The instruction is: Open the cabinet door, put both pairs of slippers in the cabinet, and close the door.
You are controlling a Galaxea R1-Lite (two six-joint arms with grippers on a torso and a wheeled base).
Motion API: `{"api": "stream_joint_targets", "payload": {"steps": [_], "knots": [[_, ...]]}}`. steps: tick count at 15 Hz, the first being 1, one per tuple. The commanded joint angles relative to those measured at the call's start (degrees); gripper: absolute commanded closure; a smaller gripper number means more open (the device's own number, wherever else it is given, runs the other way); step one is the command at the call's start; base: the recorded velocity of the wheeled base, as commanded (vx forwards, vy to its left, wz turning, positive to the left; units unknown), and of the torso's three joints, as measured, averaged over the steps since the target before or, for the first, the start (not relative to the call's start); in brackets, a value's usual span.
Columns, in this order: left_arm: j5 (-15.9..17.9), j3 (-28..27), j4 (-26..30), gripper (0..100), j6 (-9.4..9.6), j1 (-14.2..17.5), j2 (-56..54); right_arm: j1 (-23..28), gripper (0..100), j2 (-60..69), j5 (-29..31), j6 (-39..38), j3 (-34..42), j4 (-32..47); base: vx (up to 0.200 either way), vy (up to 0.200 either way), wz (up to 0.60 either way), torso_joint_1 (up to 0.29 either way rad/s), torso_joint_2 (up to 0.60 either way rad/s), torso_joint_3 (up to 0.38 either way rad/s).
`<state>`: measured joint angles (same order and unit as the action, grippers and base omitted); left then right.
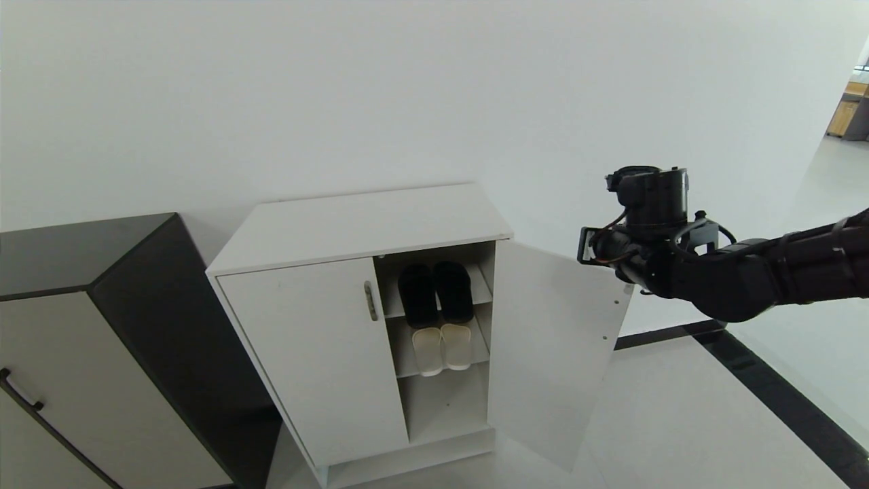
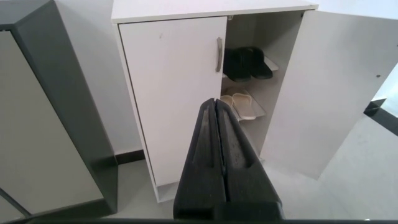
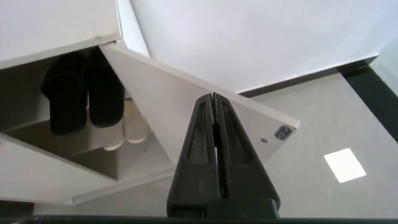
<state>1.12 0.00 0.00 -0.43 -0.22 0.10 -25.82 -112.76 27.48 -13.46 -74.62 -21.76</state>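
Right gripper (image 3: 214,98) is pinched shut, empty, right by the swung-open door (image 1: 550,346) at its outer edge. Black slippers (image 1: 436,292) sit on the cabinet (image 1: 360,224) top shelf, white slippers (image 1: 442,346) one shelf down.

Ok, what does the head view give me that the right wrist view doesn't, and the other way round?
Head view adds: the dark cabinet on the left, the closed left door with its handle, the bottom compartment, and the right arm past the open door's edge.
Right wrist view adds: the right gripper, jaws shut, and a bright light patch on the floor.
Both share: the black slippers on the top shelf, the white slippers below them, and the open right door.
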Motion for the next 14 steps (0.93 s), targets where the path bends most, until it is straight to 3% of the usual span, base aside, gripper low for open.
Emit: {"api": "stream_joint_targets", "payload": {"steps": [1,6,14], "knots": [[0.0,0.0,0.0,100,-0.01,0.0,0.0,2.3,100,-5.7,-0.4,0.0,-3.3,-0.5,0.0,0.0,0.0,0.0,0.0,0.0],[0.0,0.0,0.0,100,-0.01,0.0,0.0,5.1,100,-13.0,-0.6,-0.1,-8.2,-0.5,0.0,0.0,0.0,0.0,0.0,0.0],[0.0,0.0,0.0,100,-0.01,0.0,0.0,5.3,100,-14.1,-1.4,-0.1,-7.6,-0.1,0.0,0.0,0.0,0.0,0.0,0.0]]}}
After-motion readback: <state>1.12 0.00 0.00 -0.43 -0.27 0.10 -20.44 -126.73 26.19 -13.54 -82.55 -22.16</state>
